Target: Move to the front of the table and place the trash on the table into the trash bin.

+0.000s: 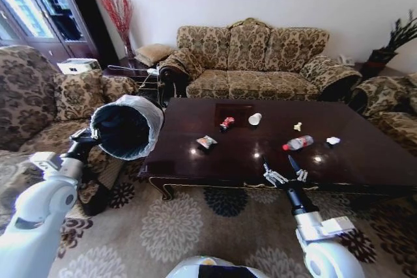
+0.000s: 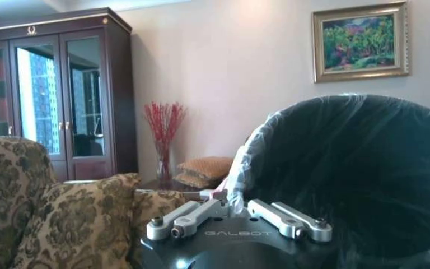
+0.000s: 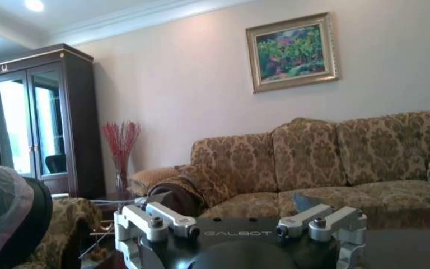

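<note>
Bottle (image 1: 298, 142) is best approached level by the spread-fingered right gripper (image 1: 285, 168) at the table (image 1: 365, 167) edge, while the trash bin (image 1: 127, 127) is kept clamped by the left gripper (image 1: 86, 139).

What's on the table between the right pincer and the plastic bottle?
Nothing. In the head view the open right pincer hangs at the near edge of the table, and only bare glossy wood separates it from the plastic bottle.
</note>
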Controlling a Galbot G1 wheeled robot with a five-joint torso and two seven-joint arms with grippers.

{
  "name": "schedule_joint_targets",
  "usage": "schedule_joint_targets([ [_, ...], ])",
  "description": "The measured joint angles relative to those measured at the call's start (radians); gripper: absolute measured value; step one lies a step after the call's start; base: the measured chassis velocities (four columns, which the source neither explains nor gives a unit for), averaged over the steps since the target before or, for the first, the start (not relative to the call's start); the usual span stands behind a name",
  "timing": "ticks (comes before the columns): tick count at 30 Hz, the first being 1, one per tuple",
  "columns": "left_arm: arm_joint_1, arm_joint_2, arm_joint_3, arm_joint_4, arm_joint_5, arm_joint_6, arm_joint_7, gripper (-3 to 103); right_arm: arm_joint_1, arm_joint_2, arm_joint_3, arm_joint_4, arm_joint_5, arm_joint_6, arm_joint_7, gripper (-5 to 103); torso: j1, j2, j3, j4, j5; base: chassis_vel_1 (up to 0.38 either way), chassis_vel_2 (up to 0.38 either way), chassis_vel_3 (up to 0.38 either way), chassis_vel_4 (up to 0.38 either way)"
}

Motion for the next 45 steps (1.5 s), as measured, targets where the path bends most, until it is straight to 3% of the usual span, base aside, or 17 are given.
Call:
schedule_joint_targets([
  [8, 0.0, 0.0, 0.0, 0.0, 0.0, 0.0, 0.001, 2, 0.0, 0.0, 0.0, 0.0, 0.0, 0.0, 0.0, 100, 0.0, 0.0, 0.0, -0.0005, 0.0024, 0.018, 0.012, -0.014, -0.025],
  [32, 0.0, 0.0, 0.0, 0.0, 0.0, 0.0, 0.001, 2, 0.0, 0.0, 0.0, 0.0, 0.0, 0.0, 0.0, 100, 0.001, -0.001, 0.0, -0.0006, 0.0013, -0.141, 0.124, 0.126, -0.121],
  [45, 0.0, 0.0, 0.0, 0.0, 0.0, 0.0, 0.001, 2, 0.0, 0.0, 0.0, 0.0, 0.0, 0.0, 0.0, 100, 0.0, 0.0, 0.0, -0.0001, 0.0009, -0.017, 0.012, 0.008, -0.006],
])
